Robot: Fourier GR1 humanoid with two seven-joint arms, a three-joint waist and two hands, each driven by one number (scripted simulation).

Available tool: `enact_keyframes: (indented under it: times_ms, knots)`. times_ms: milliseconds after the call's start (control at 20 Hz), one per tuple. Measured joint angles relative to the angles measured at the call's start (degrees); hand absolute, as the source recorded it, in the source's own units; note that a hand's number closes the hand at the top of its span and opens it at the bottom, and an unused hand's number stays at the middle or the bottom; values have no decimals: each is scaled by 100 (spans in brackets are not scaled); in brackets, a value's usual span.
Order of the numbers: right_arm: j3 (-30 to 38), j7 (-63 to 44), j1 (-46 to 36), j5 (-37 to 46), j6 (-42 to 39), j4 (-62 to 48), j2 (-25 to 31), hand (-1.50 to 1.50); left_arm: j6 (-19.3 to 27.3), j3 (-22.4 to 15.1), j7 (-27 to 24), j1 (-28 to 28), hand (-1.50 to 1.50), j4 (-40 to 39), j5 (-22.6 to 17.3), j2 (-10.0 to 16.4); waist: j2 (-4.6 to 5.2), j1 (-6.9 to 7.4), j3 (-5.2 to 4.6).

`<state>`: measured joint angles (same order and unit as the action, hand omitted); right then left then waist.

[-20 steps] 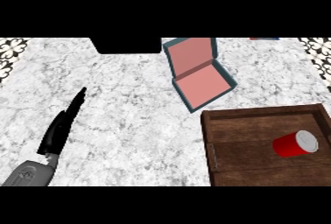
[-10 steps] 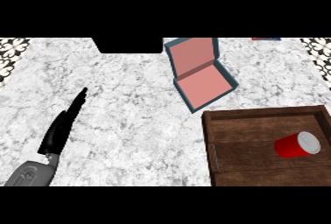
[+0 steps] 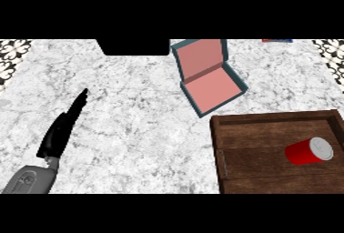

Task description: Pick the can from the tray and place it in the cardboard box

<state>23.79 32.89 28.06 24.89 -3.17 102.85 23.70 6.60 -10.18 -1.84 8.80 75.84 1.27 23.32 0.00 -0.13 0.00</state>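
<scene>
we are seeing the red can (image 3: 308, 151) standing upright inside the wooden tray (image 3: 275, 117) at the lower right; any label is too small for us to read. the cardboard box (image 3: 208, 79) is sitting open beyond the tray, pink inside. our left hand (image 3: 62, 129) is showing at the lower left, fingers straight, holding nothing.

Inspector: Surfaces?
Clerk: One grey-veined white marbled counter (image 3: 134, 113).
Inspector: Containers?
Clerk: Two: one dark brown wooden tray (image 3: 275, 119) and one open box (image 3: 208, 75), teal outside, pink inside.
Inspector: Cans?
Clerk: One red cylindrical can (image 3: 308, 151) with a grey end.
Inspector: Hands?
Clerk: One black hand (image 3: 62, 129), the left, on one grey forearm (image 3: 28, 179).
Inspector: Other items?
Clerk: One small red-and-blue object (image 3: 277, 40) at the far edge; kind indeterminate.
</scene>
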Motion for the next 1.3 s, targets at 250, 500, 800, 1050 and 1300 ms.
enact_keyframes:
  times_ms: [250,500,800,1050,1300]
  knots:
    - [-67,107,-317,451,250,-85,-333,-150,-70,100,-51,-64,0,-33,201,-181,-2,0,0]
    - [-178,-89,-520,884,153,-46,-501,-150,-148,223,-43,-60,0,-1,425,-330,-2,-2,-2]
    - [-278,-316,-970,1333,0,-280,-546,-150,-326,411,37,-7,0,2,582,-457,-13,-5,-34]
    - [-232,-422,-1293,1562,1,-525,-586,-150,-384,532,-42,-2,0,-83,743,-583,-16,-7,-46]
    - [-334,-516,-1599,1762,41,-819,-709,-150,-516,655,43,-58,0,54,828,-662,-5,5,-13]
